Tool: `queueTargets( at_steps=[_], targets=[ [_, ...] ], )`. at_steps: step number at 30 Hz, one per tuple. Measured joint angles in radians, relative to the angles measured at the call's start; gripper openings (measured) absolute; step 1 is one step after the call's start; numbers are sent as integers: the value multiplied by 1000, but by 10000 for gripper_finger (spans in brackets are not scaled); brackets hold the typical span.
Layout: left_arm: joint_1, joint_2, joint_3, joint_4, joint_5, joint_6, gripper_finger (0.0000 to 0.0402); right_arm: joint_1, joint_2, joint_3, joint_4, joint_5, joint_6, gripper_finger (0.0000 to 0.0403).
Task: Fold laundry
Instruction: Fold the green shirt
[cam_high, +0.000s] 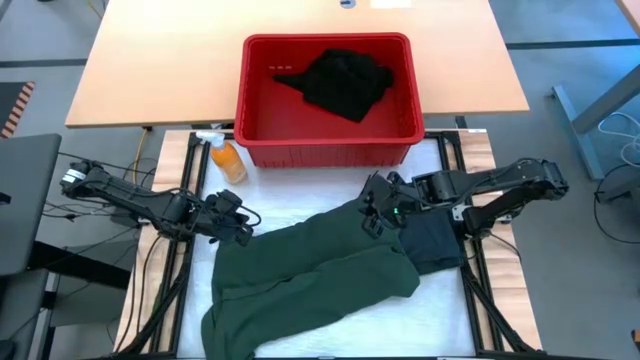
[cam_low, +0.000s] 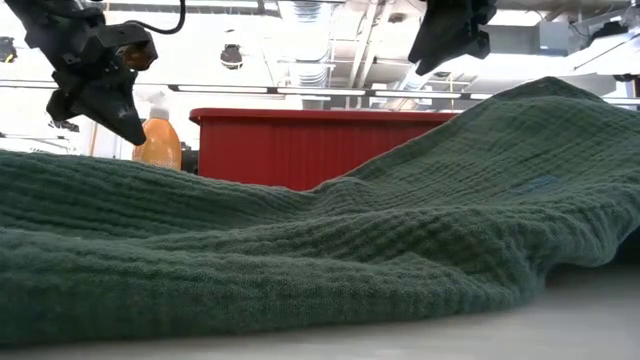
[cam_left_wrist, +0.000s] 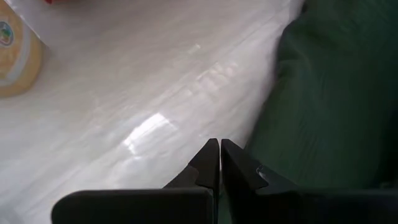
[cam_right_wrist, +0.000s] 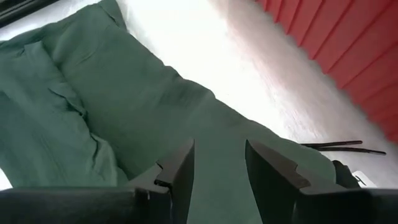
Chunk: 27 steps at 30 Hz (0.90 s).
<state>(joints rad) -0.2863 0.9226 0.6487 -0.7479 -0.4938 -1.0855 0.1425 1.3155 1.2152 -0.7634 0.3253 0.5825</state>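
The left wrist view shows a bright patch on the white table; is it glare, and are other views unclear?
Left wrist view: yes, lamp glare on the glossy white table top, beside the dark green cloth garment. Low view: the bright room behind leaves both grippers as dark silhouettes, and the near garment edge is soft. High view: even light.

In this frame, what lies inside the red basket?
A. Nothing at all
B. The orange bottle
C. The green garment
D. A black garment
D. In the high view a crumpled black garment sits inside the red basket, while the green garment is spread on the table in front of it and the orange bottle stands outside the basket's left front corner.
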Motion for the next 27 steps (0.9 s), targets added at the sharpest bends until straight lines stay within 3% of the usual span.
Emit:
queueTargets(
  at_steps=[10, 24, 27],
  targets=[
    [0, 0, 0, -1, 0, 0, 4, -7, 48, -17, 23, 121, 64, 170],
    [0, 0, 1, -3, -1, 0, 4, -44, 250, -26, 100, 119, 47, 170],
    [0, 0, 1, -3, -1, 0, 4, -63, 277, -25, 163, 73, 26, 170]
  ],
)
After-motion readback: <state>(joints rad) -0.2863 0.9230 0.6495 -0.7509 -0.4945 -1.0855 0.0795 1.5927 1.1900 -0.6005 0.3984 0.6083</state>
